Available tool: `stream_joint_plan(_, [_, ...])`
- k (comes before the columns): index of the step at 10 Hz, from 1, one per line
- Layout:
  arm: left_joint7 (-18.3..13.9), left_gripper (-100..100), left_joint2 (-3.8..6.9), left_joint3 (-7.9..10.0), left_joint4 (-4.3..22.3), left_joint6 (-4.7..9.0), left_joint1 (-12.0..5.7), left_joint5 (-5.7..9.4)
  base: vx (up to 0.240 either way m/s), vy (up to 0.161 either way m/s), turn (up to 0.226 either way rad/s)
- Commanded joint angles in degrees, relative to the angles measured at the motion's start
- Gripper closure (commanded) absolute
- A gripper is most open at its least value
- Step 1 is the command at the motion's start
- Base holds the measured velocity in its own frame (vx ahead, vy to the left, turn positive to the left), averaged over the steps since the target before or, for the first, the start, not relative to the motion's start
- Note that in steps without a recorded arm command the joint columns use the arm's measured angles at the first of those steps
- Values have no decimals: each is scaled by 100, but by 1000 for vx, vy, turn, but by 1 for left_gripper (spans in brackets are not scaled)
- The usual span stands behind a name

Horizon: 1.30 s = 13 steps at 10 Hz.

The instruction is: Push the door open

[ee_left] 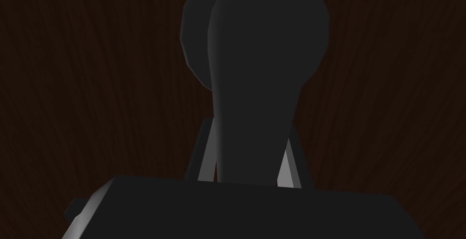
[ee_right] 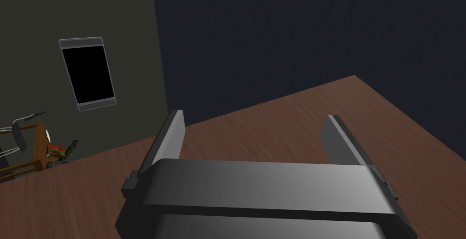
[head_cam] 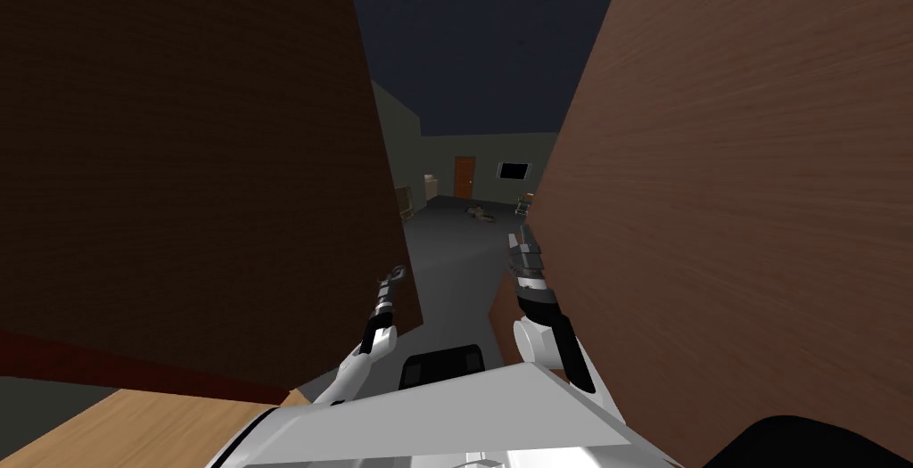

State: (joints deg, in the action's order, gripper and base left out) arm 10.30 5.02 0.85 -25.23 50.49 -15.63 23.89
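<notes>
Left jaws clamp dark handle (ee_left: 255, 68) of door (head_cam: 178, 160) at ten o'clock; right jaws wide. Likely heavy, rigid: push at handle.

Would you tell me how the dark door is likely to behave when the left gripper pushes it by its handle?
The door looks a tall flat slab, so it will likely swing stiffly as one piece, probably heavy. The handle is smooth and rounded; the left gripper's thin fingers might slip along it.
</notes>
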Motion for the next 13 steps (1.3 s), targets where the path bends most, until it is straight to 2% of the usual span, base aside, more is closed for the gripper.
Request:
stream_joint_plan(1, [124, 100, -56, 89, 30, 55, -56, 63, 184, -11, 86])
stream_joint_plan(5, [387, 100, -241, 256, 64, 110, -111, 185, 170, -19, 78])
stream_joint_plan(6, [319, 100, -188, 239, 169, 129, -118, 172, 81, 1, 28])
stream_joint_plan(7, [366, 100, -132, 322, 182, 168, -131, 254, 133, -10, 22])
stream_joint_plan(9, [366, 100, -132, 322, 182, 168, -131, 254, 116, -12, 30])
stream_joint_plan(10, [418, 100, -86, 412, 193, 190, -136, 347, 139, -1, 13])
stream_joint_plan(12, [418, 100, -86, 412, 193, 190, -136, 347, 115, -4, 22])
stream_joint_plan(13, [480, 100, -48, 518, 205, 217, -142, 456, 158, -26, 22])
